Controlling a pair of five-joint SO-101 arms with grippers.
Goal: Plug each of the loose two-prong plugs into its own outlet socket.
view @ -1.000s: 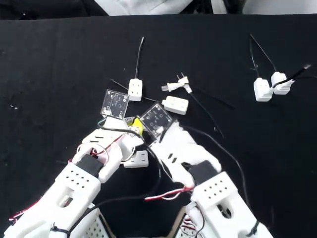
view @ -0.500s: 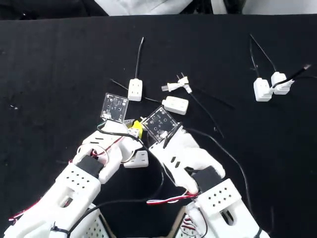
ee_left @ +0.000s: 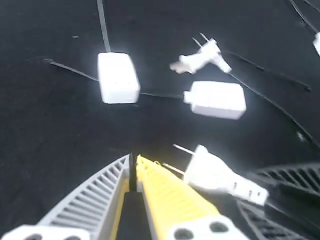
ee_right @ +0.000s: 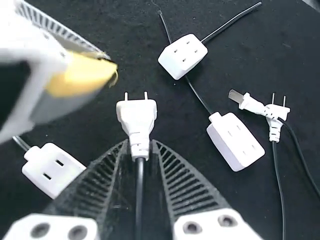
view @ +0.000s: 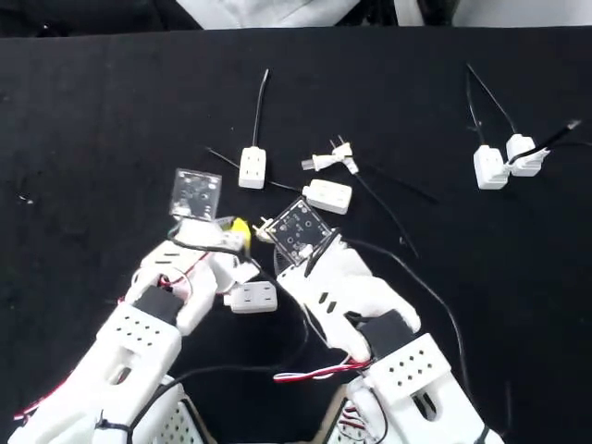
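Seen from above, the right gripper (view: 274, 237) clamps a two-prong plug (view: 265, 228) mid-table, near a free outlet (view: 328, 195). In the left wrist view, the left gripper (ee_left: 132, 162) looks closed, seemingly on nothing. In the right wrist view the prongs point forward; square them to the slots, then push straight.

No legible text, number, brand or sign in any view. Nothing readable on any outlet socket (view: 252, 166), plug (ee_right: 136, 117), arm (view: 139, 342) or the counter (view: 92, 111).
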